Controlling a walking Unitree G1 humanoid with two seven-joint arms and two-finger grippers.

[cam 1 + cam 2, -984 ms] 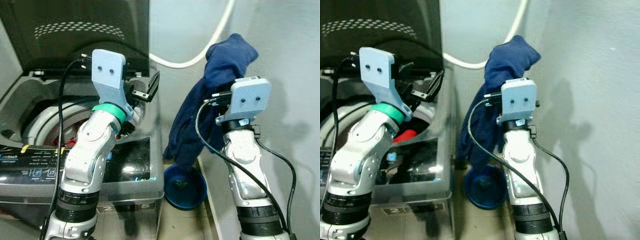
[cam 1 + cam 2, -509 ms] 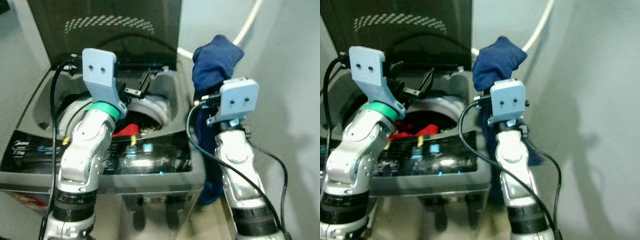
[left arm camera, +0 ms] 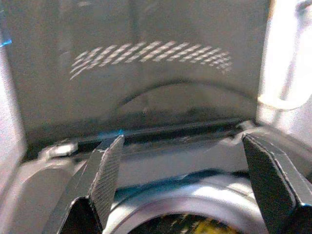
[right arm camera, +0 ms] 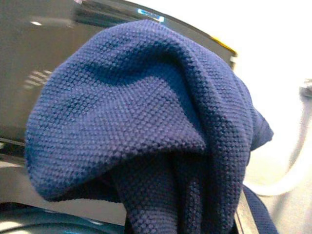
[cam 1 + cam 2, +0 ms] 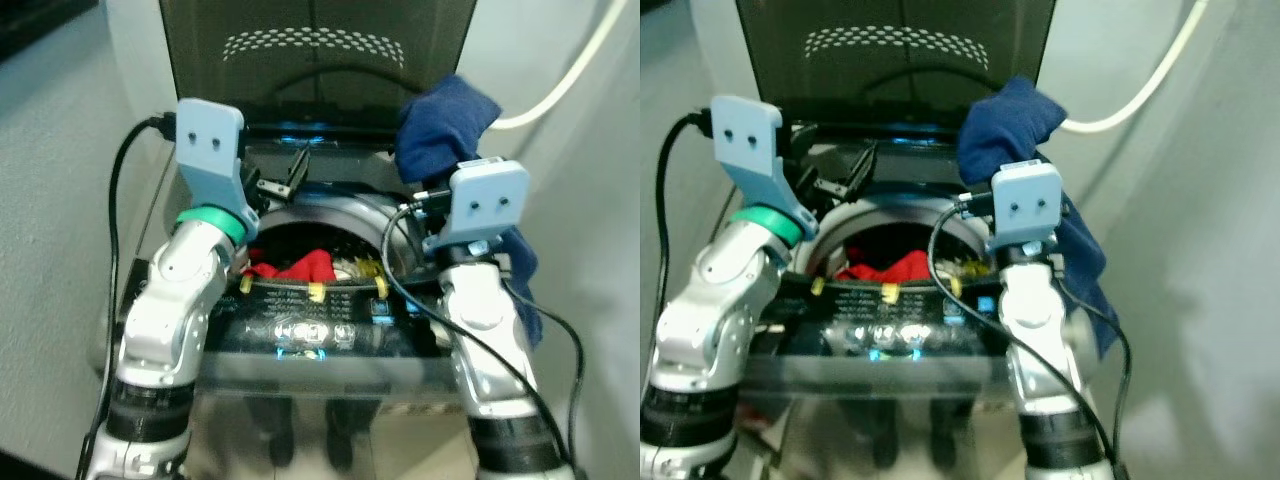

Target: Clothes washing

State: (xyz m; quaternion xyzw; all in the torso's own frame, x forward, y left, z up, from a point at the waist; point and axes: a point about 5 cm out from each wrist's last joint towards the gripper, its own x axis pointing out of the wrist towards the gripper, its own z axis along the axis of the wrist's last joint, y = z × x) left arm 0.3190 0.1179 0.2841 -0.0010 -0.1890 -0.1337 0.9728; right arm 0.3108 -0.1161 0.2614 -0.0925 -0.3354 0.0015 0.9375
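The right hand [image 5: 440, 150] is clamped on a navy garment [image 5: 440, 125] draping beside the washer drum [image 5: 320, 225]; the left hand [image 5: 285, 178], fingers apart, hovers above red laundry [image 5: 300, 265].

My left gripper [image 3: 183, 187] is raised with fingers spread wide and nothing between them; my right gripper [image 5: 440, 160] is raised too, clamped on cloth.

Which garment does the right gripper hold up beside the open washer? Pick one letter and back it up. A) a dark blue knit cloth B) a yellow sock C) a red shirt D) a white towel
A: the right gripper is raised with a dark blue knit cloth draped over it at the washer rim, while the red garment already lies in the drum.
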